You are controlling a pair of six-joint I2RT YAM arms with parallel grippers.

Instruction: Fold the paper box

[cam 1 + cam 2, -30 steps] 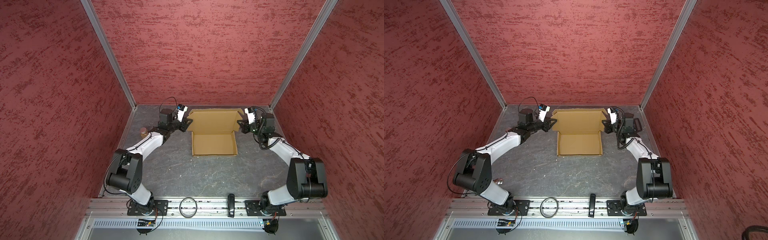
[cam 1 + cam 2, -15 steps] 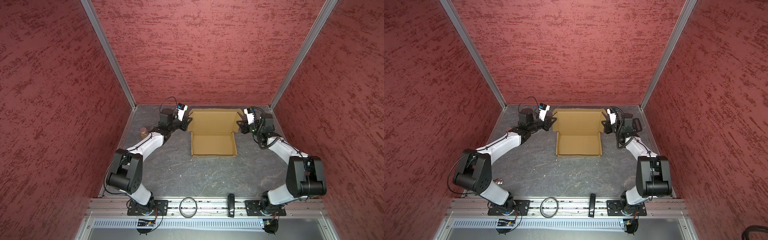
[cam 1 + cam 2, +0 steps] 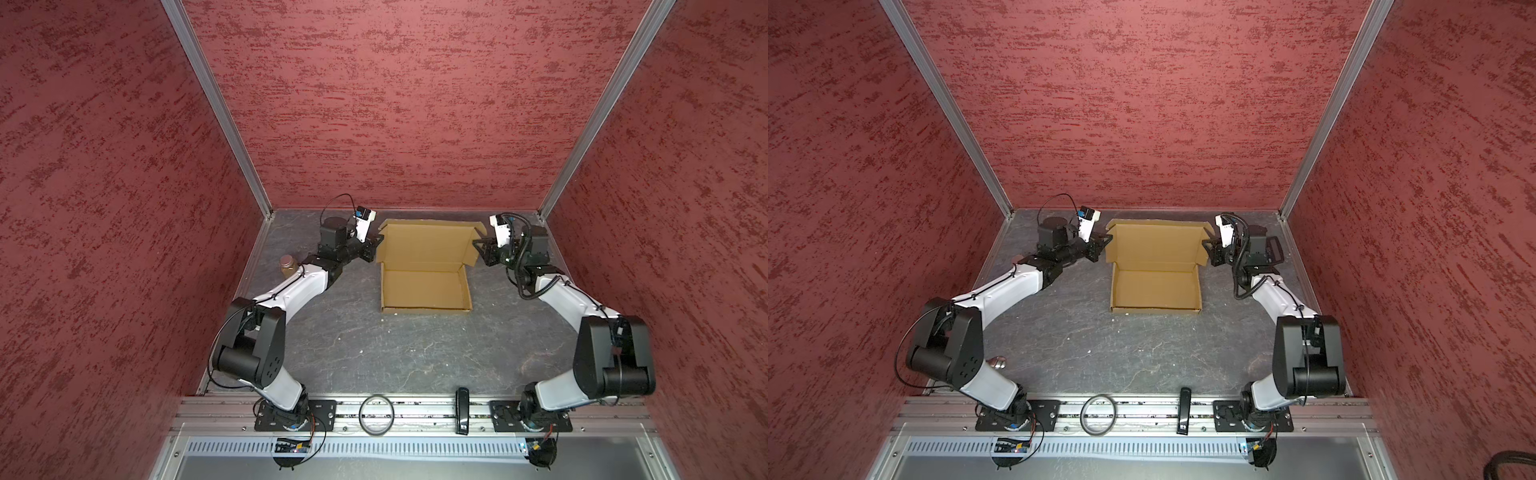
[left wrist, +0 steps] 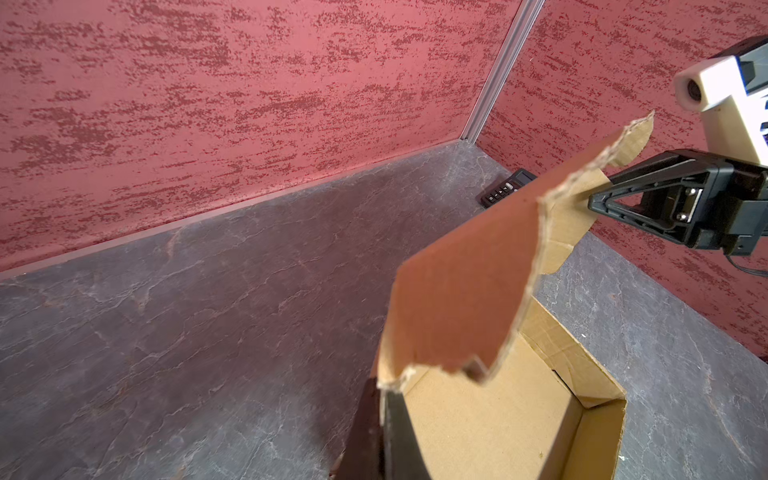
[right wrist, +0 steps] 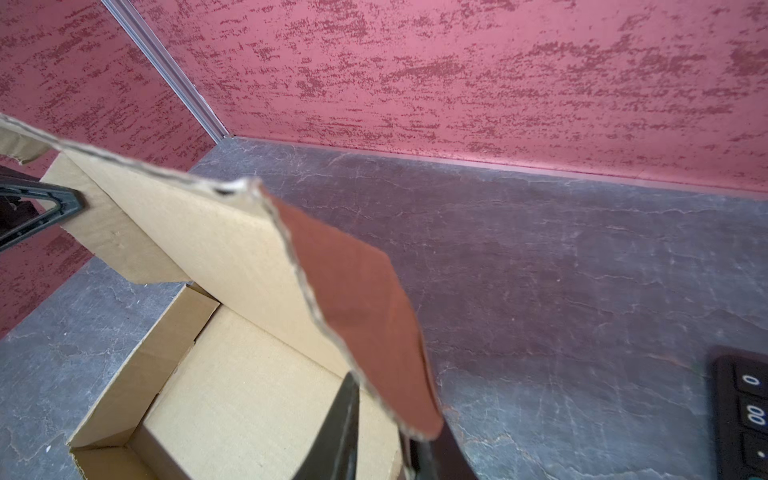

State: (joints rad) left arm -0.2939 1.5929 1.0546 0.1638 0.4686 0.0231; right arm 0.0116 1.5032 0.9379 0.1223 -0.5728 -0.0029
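Observation:
The paper box [image 3: 424, 286] [image 3: 1154, 286] is brown cardboard and sits at the back middle of the table. Its shallow tray is formed and its lid panel is tilted up toward the back wall. My left gripper [image 3: 376, 249] [image 3: 1104, 245] [image 4: 380, 399] is shut on the lid's left side flap. My right gripper [image 3: 478, 249] [image 3: 1206, 249] [image 5: 386, 415] is at the lid's right side flap. Its fingers stand a little apart, with the flap's edge between them and resting against one finger.
A brown jar [image 3: 287, 266] stands left of my left arm. A black calculator [image 3: 1273, 251] [image 5: 744, 415] lies behind my right wrist near the right wall. A black ring [image 3: 376, 415] and a black bar [image 3: 462, 409] lie on the front rail. Red walls enclose three sides.
My left fingers have closed onto the lid's left flap. My right fingers have parted slightly at the right flap. The box has hardly moved.

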